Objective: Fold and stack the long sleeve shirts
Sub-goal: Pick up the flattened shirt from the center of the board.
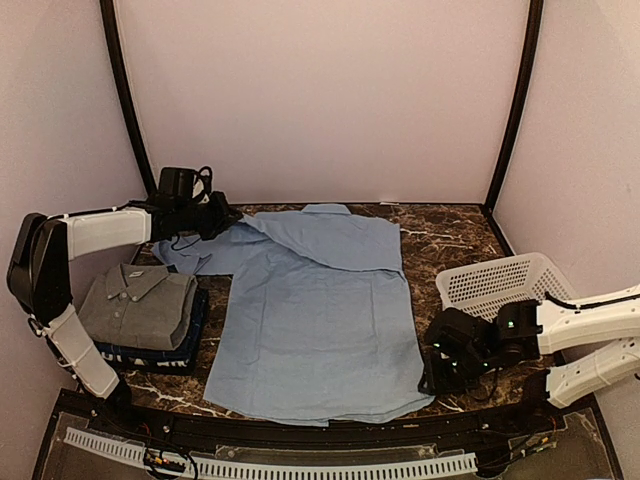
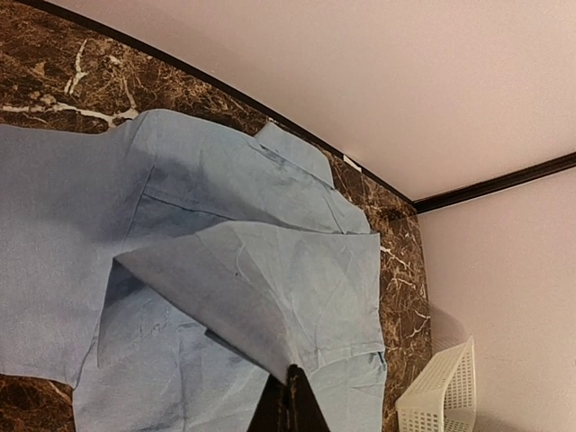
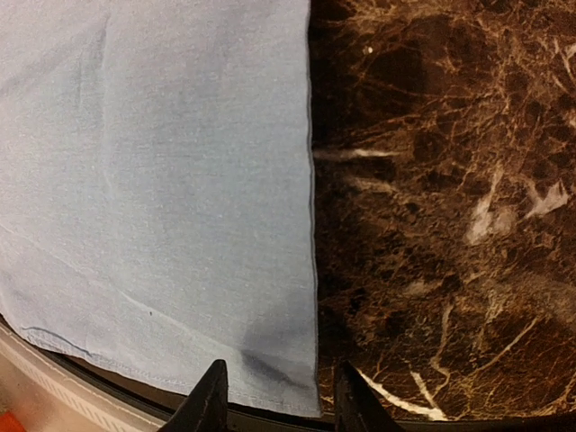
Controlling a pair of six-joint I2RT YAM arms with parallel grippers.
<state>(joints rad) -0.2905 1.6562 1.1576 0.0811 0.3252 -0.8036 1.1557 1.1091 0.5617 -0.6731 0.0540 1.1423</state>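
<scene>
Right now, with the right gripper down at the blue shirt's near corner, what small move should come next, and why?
Probably close the right gripper on the hem corner of the light blue shirt: that corner lies between the open jaws, and the left gripper is shut on a fold of the cloth.

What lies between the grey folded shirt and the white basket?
The blue shirt, spread flat, fills the stretch between grey shirt and basket; the top view shows it.
</scene>
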